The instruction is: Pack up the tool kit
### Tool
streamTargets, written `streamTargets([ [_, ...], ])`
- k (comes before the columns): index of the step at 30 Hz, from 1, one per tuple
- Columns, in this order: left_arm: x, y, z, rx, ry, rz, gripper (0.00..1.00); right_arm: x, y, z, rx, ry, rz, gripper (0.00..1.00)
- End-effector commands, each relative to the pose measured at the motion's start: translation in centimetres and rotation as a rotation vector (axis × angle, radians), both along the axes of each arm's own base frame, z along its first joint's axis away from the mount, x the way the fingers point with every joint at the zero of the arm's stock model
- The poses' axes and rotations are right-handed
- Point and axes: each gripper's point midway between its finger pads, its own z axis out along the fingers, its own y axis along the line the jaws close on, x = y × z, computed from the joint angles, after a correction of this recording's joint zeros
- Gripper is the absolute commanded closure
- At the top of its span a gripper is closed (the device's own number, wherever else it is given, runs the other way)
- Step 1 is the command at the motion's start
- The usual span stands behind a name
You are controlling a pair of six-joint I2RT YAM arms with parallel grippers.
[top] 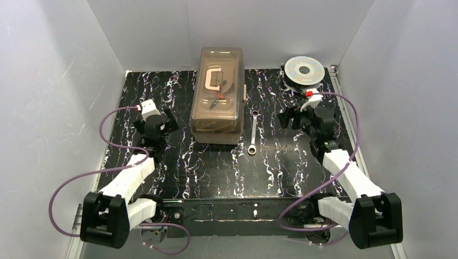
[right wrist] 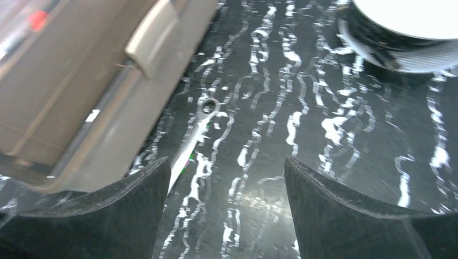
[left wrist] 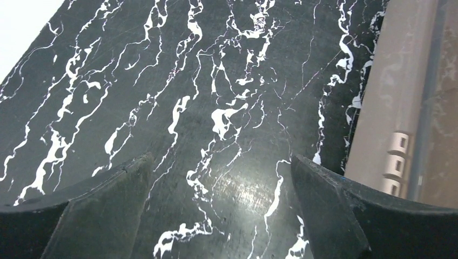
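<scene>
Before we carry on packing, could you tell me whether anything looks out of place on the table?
Yes: a silver wrench lies loose on the table, just right of the beige toolbox. The lid looks shut, so the wrench sits outside the kit.

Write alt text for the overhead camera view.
A closed beige toolbox with a smoky lid stands at the back of a black marbled table, a silver wrench just right of it. The left gripper and right gripper flank them; a wire spool sits back right.
</scene>
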Motion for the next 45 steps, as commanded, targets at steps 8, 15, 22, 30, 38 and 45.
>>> streamTargets([
  [8, 3.1, -1.7, -2.3, 0.288, -0.102, -0.192, 0.00, -1.5, -6.5, -1.8, -0.112, -0.261, -0.296, 0.14],
  [15, 2.2, -2.4, -1.9, 0.333, -0.146, -0.210, 0.00, -0.9, -8.1, -3.8, -0.149, -0.253, -0.380, 0.13],
  [22, -0.1, -2.5, -4.8, 0.566, -0.136, -0.192, 0.00, 0.6, -12.3, -7.1, -0.236, -0.153, -0.538, 0.38],
  [30, 1.5, -2.0, -6.0, 0.465, -0.114, -0.199, 0.00, 1.5, -13.4, -9.6, -0.125, -0.108, -0.469, 0.28],
  [38, 2.4, 0.2, -7.0, 0.316, -0.075, -0.168, 0.04, 1.6, -13.4, -9.3, -0.121, -0.113, -0.454, 0.20],
  [45, 3.2, -0.3, -8.5, 0.175, -0.029, -0.298, 0.03, 1.7, -13.3, -9.3, -0.124, -0.119, -0.449, 0.15],
])
